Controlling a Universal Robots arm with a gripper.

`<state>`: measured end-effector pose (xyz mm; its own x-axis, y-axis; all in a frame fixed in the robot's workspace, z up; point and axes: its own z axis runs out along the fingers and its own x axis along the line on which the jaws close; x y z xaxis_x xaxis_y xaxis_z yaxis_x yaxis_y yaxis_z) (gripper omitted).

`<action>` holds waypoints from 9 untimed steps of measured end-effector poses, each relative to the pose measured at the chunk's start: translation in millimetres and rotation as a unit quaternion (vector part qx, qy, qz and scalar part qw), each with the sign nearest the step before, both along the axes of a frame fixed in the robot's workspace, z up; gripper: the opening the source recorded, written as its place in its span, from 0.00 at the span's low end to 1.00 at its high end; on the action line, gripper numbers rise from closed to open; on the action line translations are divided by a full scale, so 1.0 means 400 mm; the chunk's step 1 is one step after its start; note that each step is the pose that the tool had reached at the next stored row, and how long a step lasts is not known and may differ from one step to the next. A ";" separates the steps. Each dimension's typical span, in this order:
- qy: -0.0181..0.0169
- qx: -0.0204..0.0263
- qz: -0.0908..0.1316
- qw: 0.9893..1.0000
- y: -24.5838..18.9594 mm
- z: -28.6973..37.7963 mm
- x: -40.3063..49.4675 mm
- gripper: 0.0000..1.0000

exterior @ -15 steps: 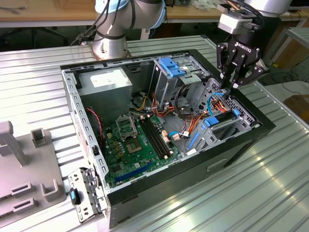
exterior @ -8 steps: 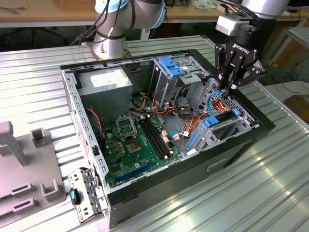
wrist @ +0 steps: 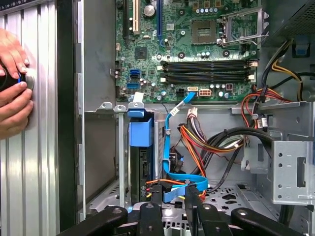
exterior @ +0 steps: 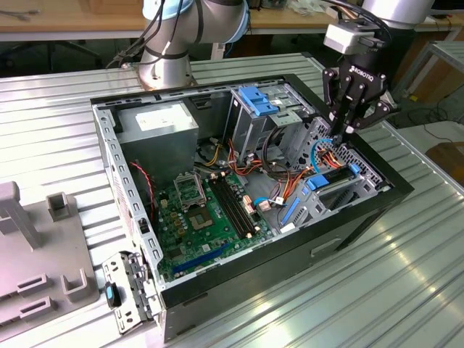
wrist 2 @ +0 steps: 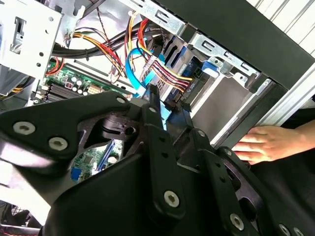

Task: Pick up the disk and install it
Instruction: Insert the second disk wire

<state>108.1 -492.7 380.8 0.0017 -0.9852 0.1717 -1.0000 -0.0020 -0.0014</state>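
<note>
- Black gripper [exterior: 346, 135] hangs over the open PC case [exterior: 362, 210], at the case's corner nearest the exterior view's right; fingertips dip among the cables above the lower drive bay.
- Fingers [wrist: 150, 216] stand narrow, tips close together beside the light-blue flat data cable [wrist: 170, 147]; can't tell if they pinch cable or connector.
- Disk [exterior: 330, 181] w/ blue carrier rail sits already slotted in the grey bay along the case's front wall, blue end tab [wrist: 140, 132] facing the motherboard; dark drive body [wrist: 142, 169] shows below the tab in the first wrist view.
- Orange/red/yellow power leads [wrist 2: 162, 71] bunch at the disk's rear end, just beside the fingertips.
- Green motherboard [exterior: 199, 217] lies on the case floor, well apart from the gripper.
- Upright drive cage w/ blue bracket [exterior: 257, 98] stands at the case's far wall.
- Person's hand [wrist 2: 268, 142] is clear of the case's outer wall, on the ribbed metal worktop [exterior: 406, 290].
- Grey fixture blocks [exterior: 43, 246] sit at the worktop's edge on the exterior view's left.
</note>
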 end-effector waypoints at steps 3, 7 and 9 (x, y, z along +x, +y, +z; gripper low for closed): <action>0.000 -0.003 0.000 1.000 0.000 -0.001 0.000 0.18; -0.001 -0.008 0.000 1.000 0.000 -0.002 0.000 0.16; -0.001 -0.009 0.000 1.000 -0.001 -0.002 0.000 0.16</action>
<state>108.1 -492.9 379.9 0.0015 -0.9819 0.1893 -1.0000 -0.0020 -0.0029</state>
